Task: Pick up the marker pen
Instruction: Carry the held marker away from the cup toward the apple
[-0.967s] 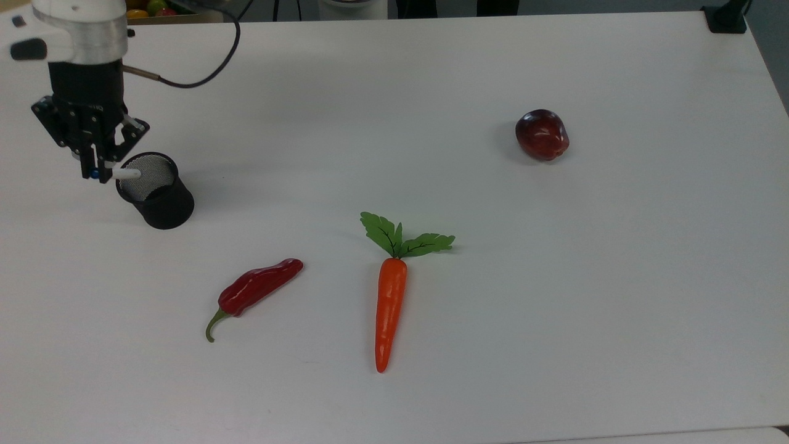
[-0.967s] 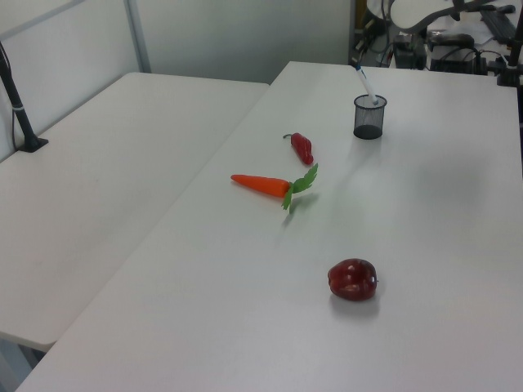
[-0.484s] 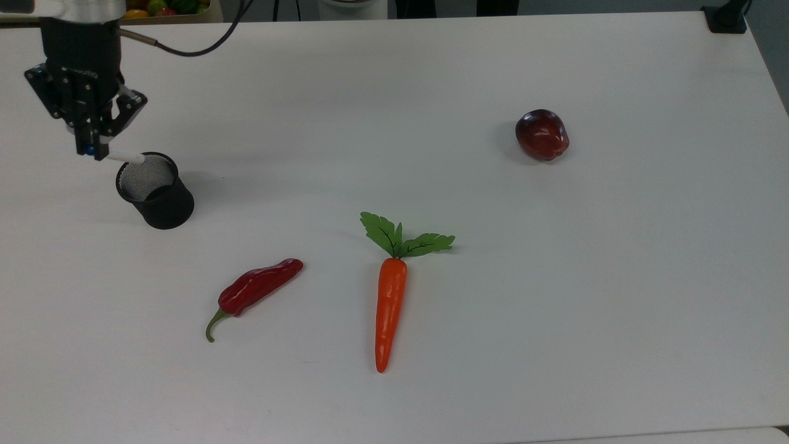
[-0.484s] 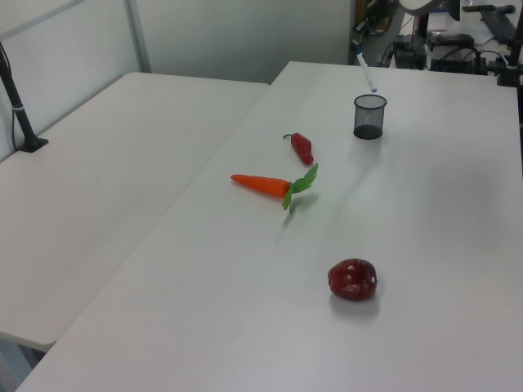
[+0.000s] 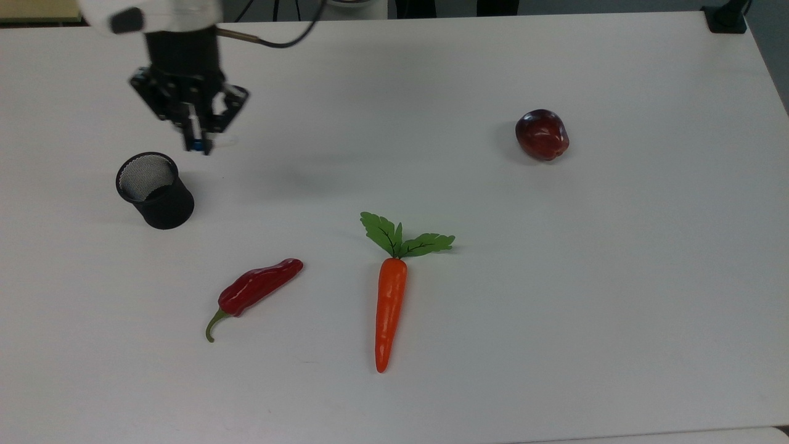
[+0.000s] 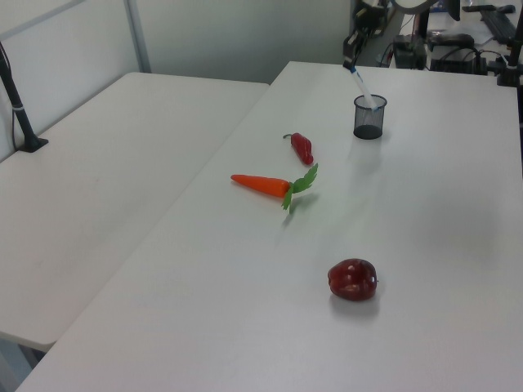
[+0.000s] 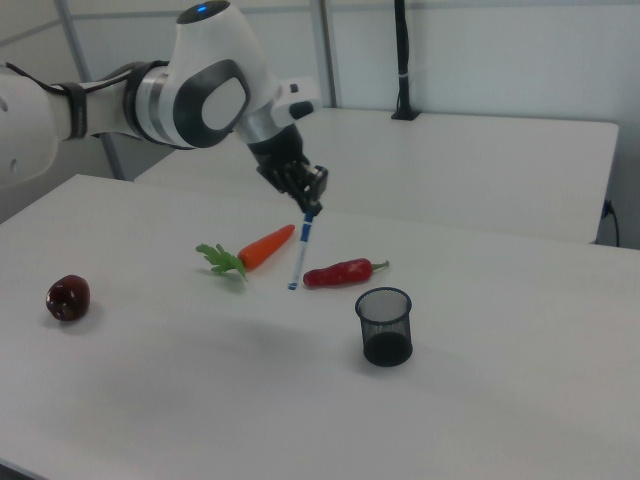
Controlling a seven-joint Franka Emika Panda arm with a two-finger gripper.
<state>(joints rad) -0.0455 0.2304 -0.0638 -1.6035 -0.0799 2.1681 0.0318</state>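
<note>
My gripper is shut on the marker pen, holding it by its upper, blue end. In the right view the marker pen hangs from the gripper nearly upright, its white barrel clear of the table. It is outside the black mesh cup, above and to the top view's right of it. In the left view the gripper holds the marker pen slanting down in front of the mesh cup. In the right view the cup looks empty.
A red chilli pepper and an orange carrot with green leaves lie near the middle of the white table. A dark red apple sits toward the top view's right. A black cable trails from the arm.
The gripper has lifted the marker pen out of the mesh cup and carried it toward the top view's right. Cup, pepper, carrot and apple have stayed put.
</note>
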